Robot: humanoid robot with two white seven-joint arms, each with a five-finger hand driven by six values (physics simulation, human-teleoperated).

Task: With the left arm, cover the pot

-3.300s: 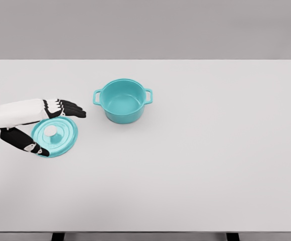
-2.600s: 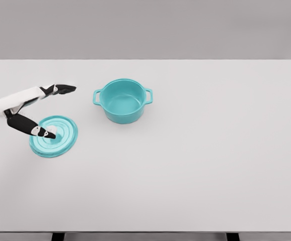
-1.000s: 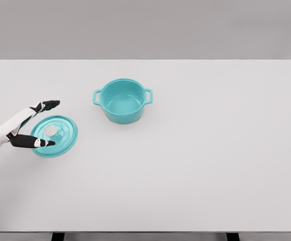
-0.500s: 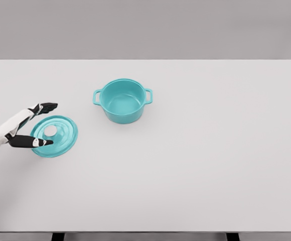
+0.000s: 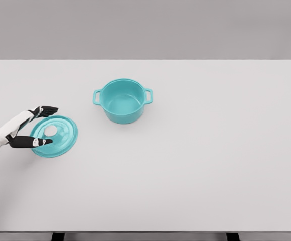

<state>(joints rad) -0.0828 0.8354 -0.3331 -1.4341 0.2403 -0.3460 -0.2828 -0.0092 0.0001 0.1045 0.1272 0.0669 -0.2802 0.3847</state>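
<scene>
At the far left, the left hand (image 5: 32, 126) is seen with its fingers spread wide, the thumb lying over the near edge of the lid (image 5: 54, 136) and the other fingers reaching over its far edge. Nothing is gripped; whether the lid is touched at all cannot be told.

The lid is found lying flat on the table (image 5: 210, 165), knob up, just right of the hand. Further right and a little farther back, the pot (image 5: 123, 100) stands upright, open and uncovered, well apart from the lid.

The task is judged to be at its start: no grasp has been made, and the lid is yet to be lifted, carried right and set on the pot.

One hand, one lid, one pot with two side handles and one table are counted. The right arm is not shown.
</scene>
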